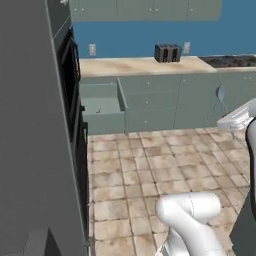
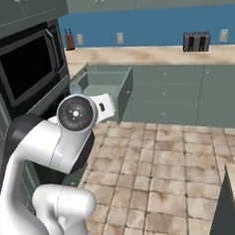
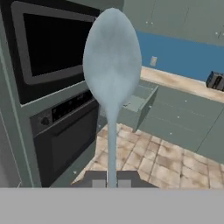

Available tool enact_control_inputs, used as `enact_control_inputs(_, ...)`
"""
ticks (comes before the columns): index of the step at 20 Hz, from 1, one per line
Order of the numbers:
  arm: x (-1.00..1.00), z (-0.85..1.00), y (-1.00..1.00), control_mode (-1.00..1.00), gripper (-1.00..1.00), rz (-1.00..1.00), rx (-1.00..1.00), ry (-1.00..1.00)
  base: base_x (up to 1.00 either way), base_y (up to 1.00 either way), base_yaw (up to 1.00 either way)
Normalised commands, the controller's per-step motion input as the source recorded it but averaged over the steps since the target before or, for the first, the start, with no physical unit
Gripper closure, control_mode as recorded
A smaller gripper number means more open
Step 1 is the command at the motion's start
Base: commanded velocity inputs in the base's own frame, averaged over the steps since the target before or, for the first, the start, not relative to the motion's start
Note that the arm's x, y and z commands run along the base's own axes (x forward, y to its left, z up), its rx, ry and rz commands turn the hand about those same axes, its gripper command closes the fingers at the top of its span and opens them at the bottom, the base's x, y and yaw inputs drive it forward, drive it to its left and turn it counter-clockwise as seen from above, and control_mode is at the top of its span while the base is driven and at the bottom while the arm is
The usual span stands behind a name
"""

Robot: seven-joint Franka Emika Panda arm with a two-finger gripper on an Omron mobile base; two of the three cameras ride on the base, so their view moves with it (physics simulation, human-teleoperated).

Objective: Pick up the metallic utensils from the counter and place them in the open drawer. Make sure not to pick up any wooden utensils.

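Currently, the two-finger gripper (image 3: pixel 111 183) is closed on the thin handle of a slim pale silver-grey metal spoon (image 3: pixel 112 61), with the dark fingertips (image 3: pixel 99 183) pressed against the handle from both sides. The spoon is held at its handle end so that its oval bowl projects ahead of the hand, clear of the fingers (an arrangement that should allow a free drop once the jaws part). In the hand view the bowl stands in front of the black oven with its dark glass door (image 3: pixel 65 135) and partly covers the shallow grey-green open drawer (image 3: pixel 140 103) beyond it.

The drawer is seen pulled out from the row of grey-green cabinets (image 1: pixel 150 102), at the corner beside the tall oven housing, its interior exposed from above to receive utensils. In the right base view the same drawer (image 2: pixel 109 85) lies beyond the white arm (image 2: pixel 51 139), across a stretch of beige tiled floor (image 2: pixel 163 161). A long narrow marbled worktop (image 1: pixel 140 65) carrying a dark toaster (image 1: pixel 167 52) runs above the cabinets.

The carrying step is judged to be under way: the spoon is secured but remains short of the drawer. A further approach over the drawer opening is required before release.
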Motion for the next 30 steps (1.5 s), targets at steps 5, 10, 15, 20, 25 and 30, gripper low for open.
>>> enact_control_inputs(5, 0.0, 0.0, 0.0, 1.0, 1.0, 0.0, 0.0, 0.0, 1.0, -0.27, 0.34)
enact_control_inputs(10, 0.0, 0.0, 0.0, 1.0, 1.0, 0.0, 0.0, 0.0, 1.0, -0.16, 0.31)
enact_control_inputs(15, 0.0, 0.0, 0.0, 1.0, 1.0, 0.0, 0.0, 0.0, 1.0, -0.22, 0.15)
enact_control_inputs(20, 0.0, 0.0, 0.0, 1.0, 1.0, 0.0, 0.0, 0.0, 1.0, -0.09, 0.11)
enact_control_inputs(25, 0.0, 0.0, 0.0, 1.0, 1.0, 0.0, 0.0, 0.0, 0.85, 0.0, 0.09)
enact_control_inputs(30, 0.0, 0.0, 0.0, 1.0, 1.0, 0.0, 0.0, 0.0, 0.07, 0.0, 0.08)
